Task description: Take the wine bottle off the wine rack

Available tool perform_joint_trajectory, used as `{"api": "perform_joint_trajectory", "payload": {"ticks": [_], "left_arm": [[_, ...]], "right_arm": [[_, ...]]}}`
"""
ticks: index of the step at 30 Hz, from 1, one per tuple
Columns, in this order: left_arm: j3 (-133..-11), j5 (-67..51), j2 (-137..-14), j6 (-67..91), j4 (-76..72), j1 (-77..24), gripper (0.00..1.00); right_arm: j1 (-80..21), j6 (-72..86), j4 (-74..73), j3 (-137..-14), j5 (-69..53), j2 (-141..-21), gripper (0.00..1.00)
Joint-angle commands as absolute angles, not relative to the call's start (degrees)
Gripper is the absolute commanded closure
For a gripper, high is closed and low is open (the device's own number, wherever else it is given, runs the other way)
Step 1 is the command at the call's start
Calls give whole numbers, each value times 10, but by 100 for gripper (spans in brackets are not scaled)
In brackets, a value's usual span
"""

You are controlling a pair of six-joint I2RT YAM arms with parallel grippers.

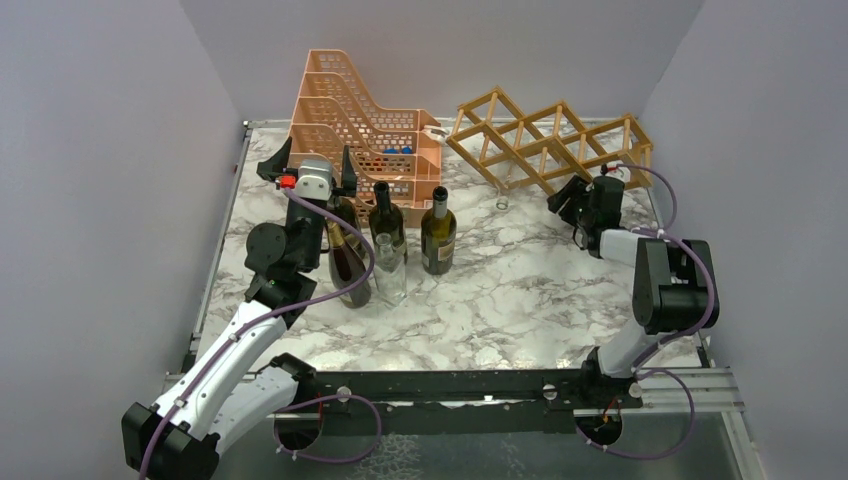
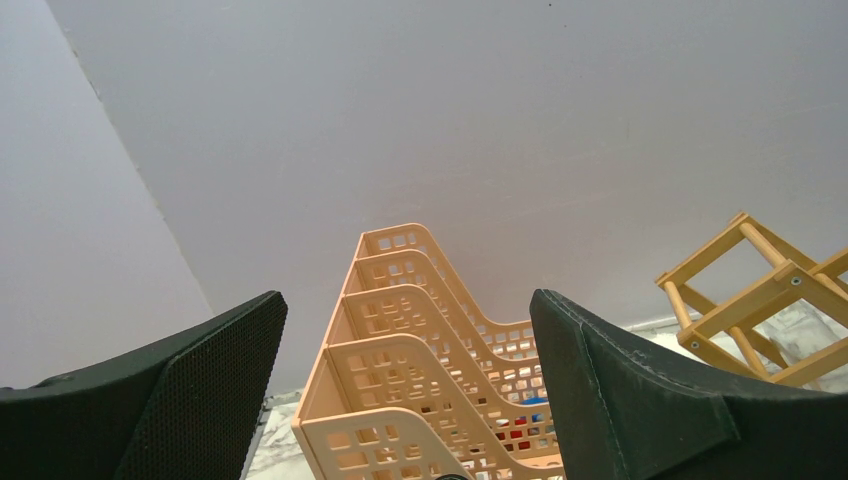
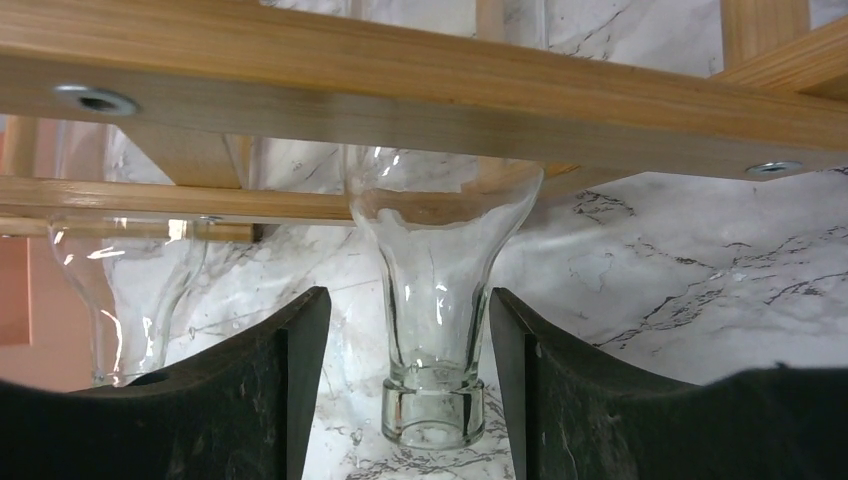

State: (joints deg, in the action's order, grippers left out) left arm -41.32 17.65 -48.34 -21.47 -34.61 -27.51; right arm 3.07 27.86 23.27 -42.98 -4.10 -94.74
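Note:
The tan wooden wine rack (image 1: 550,140) lies at the back right; its slats cross the top of the right wrist view (image 3: 420,80). A clear glass wine bottle (image 3: 435,330) rests in it, neck and mouth pointing out toward my right gripper (image 3: 408,300). That gripper is open, with a finger (image 3: 270,390) on each side of the neck and a gap on both sides. In the top view it (image 1: 563,200) sits at the rack's front edge and hides this bottle. My left gripper (image 1: 315,180) is open and empty above the standing bottles, its fingers (image 2: 200,390) wide apart.
A second clear bottle (image 3: 120,290) lies in the rack to the left, its mouth (image 1: 503,203) showing in the top view. An orange perforated organizer (image 1: 365,130) stands at the back. Dark bottles (image 1: 438,232) and a clear one (image 1: 390,268) stand in front of it.

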Motion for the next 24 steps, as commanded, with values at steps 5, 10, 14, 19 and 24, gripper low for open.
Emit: {"api": "perform_joint_trajectory", "payload": {"ticks": [5,10,14,19,24], "left_arm": [[-404,188,-483,-210,-363,-279,1],[-404,191,-480,-213,-363,-279,1],[-404,192,-479,-213,-363,-279,1],[-403,191,-478,-212,-363,-279,1],[-403,199,-475,-218,-363,-279,1]], "right_arm": [[33,300,291,-430,-26,-976,38],[33,314,283,-443,-19,-991,39],[33,320,288,-440,-15,-992,46],[33,318,296,-433,-7,-987,55],[35,317,309,-428,-17,-986,67]]}}
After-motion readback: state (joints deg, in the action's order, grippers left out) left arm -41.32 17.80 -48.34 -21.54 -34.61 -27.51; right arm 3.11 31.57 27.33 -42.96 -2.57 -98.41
